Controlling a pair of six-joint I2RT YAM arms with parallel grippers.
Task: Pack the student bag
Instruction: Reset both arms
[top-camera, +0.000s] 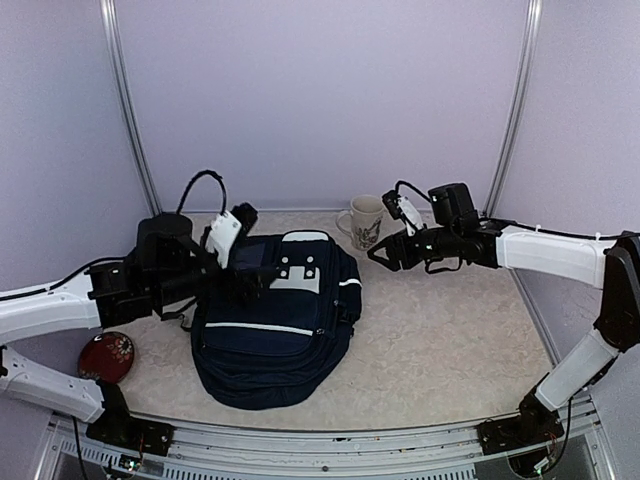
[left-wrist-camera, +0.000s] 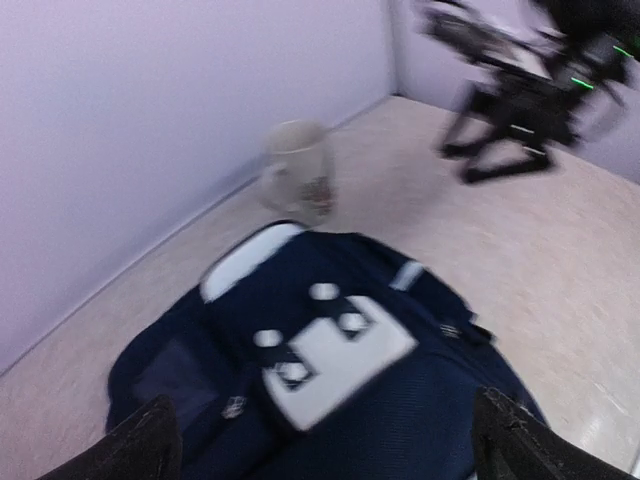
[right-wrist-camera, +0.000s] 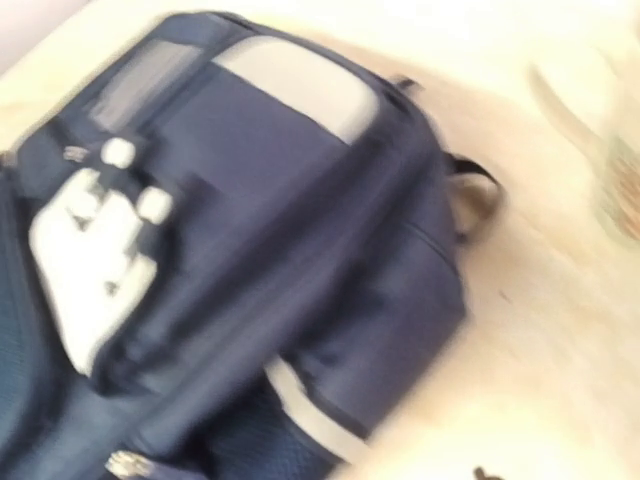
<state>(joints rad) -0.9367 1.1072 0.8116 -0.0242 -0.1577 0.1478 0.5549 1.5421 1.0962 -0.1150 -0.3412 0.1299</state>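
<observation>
The student bag (top-camera: 285, 330), navy blue with white stripes and a white-grey patch (top-camera: 298, 270), lies flat on the table with its top toward the back wall. My left gripper (top-camera: 268, 273) hovers over the bag's upper left part, by the patch (left-wrist-camera: 335, 360). Its dark fingers (left-wrist-camera: 150, 445) stand wide apart at the frame's bottom corners, with nothing between them. My right gripper (top-camera: 374, 254) hangs just off the bag's upper right corner, apart from it, jaws spread and empty. The right wrist view is blurred; it shows the bag (right-wrist-camera: 250, 250) but none of its own fingers.
A cream mug (top-camera: 365, 222) with a printed motif stands behind the bag near the back wall, close to my right gripper. A round red object (top-camera: 107, 357) lies at the table's left edge by my left arm. Walls close in the table at the back and sides.
</observation>
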